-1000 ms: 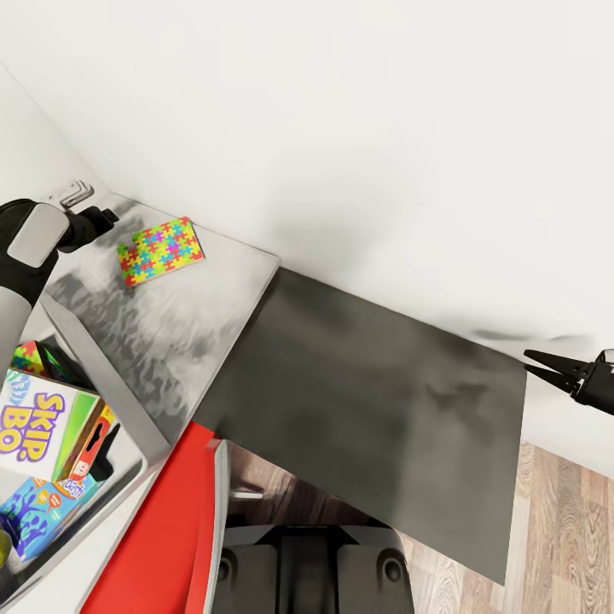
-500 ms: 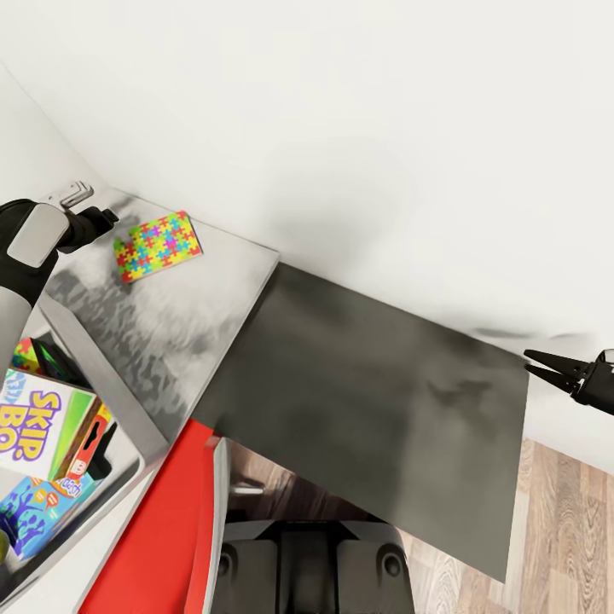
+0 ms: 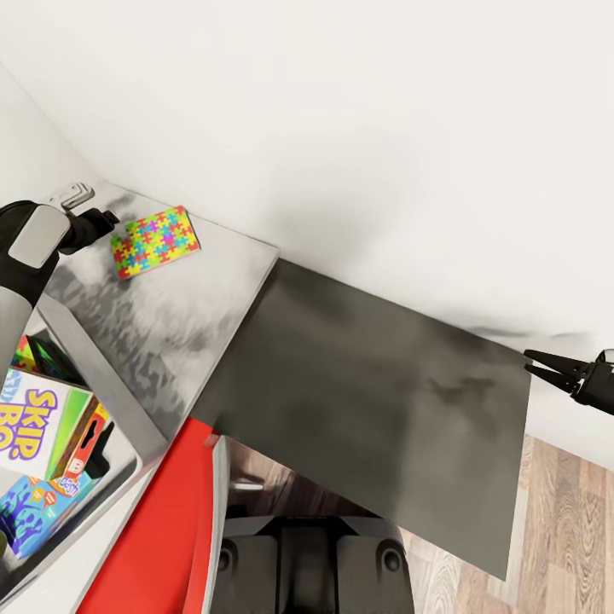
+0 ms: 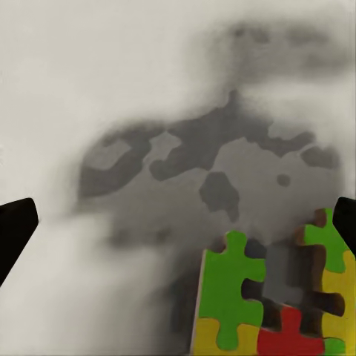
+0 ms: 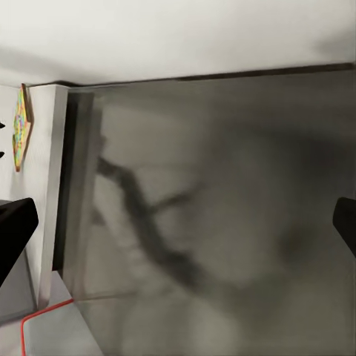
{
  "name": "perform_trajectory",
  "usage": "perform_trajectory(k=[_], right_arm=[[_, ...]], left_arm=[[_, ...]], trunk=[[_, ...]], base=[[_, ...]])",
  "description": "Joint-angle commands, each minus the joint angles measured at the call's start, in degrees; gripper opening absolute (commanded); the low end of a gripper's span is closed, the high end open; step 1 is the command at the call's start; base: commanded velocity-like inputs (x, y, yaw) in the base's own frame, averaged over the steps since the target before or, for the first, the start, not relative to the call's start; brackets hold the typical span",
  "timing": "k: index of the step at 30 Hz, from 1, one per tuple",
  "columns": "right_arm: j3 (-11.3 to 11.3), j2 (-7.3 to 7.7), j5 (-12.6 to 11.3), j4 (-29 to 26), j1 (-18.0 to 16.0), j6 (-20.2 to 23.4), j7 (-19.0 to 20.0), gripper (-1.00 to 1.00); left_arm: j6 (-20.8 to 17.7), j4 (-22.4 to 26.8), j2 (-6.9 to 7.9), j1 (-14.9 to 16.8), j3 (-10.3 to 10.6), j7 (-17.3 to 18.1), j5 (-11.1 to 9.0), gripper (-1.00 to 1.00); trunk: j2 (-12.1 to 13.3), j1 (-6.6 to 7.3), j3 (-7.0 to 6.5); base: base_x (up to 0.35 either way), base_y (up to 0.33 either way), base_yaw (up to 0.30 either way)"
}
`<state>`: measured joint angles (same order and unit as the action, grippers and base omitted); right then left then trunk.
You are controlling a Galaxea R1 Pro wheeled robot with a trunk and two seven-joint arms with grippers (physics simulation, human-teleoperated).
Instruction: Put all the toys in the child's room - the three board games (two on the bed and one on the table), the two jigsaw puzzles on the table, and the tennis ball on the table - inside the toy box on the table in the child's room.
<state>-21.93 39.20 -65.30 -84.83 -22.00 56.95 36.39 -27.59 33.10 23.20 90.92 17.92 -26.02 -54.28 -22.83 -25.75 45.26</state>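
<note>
- The jigsaw puzzle box (image 3: 155, 242) lies flat on the light grey table top (image 3: 170, 324), near the wall corner at about 10 o'clock in the head view.
- The left gripper (image 3: 101, 222) sits just beside the puzzle box's far-left corner; in the left wrist view its fingers (image 4: 15, 233) stand wide apart, with the box's corner (image 4: 274, 297) between them, nothing clamped.
- The toy box (image 3: 128, 426) is at 8 o'clock, holding the Skip-Bo game (image 3: 34, 422), a blue game box (image 3: 38, 512) and a red-edged box (image 3: 85, 448) tilted beside them.
- The right gripper (image 3: 546, 369) hangs at 3 o'clock past the end of the dark grey cabinet top (image 3: 367, 401), its fingers parted and empty.
- Wood-plank floor (image 3: 554, 529) shows at 5 o'clock.
</note>
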Motion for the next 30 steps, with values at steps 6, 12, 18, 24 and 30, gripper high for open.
perform_trajectory(k=[6,12,18,24,30], right_arm=[[0.0,0.0,0.2,0.0,-0.1,0.3,0.3,1.0],[0.0,0.0,0.2,0.0,-0.1,0.4,0.2,1.0],[0.0,0.0,0.2,0.0,-0.1,0.4,0.2,1.0],[0.0,0.0,0.2,0.0,-0.1,0.4,0.2,1.0],[0.0,0.0,0.2,0.0,-0.1,0.4,0.2,1.0]], left_arm=[[0.0,-2.0,0.09,0.1,0.6,-0.5,-0.6,1.0],[0.0,-2.6,0.09,0.1,0.6,-0.5,-0.7,1.0],[0.0,-2.9,-0.05,0.1,0.7,-0.5,-0.7,1.0],[0.0,-2.9,-0.14,0.1,0.7,-0.5,-0.7,1.0],[0.0,-2.9,-0.16,0.1,0.7,-0.5,-0.7,1.0]], trunk=[[-0.1,-0.03,0.13],[-0.1,-0.03,0.14],[-0.1,-0.03,0.15],[-0.1,-0.03,0.15],[-0.1,-0.03,0.15]], base=[[0.0,0.0,0.0],[0.0,0.0,-0.006],[0.0,0.0,-0.128],[0.0,0.0,-0.233],[0.0,0.0,-0.186]])
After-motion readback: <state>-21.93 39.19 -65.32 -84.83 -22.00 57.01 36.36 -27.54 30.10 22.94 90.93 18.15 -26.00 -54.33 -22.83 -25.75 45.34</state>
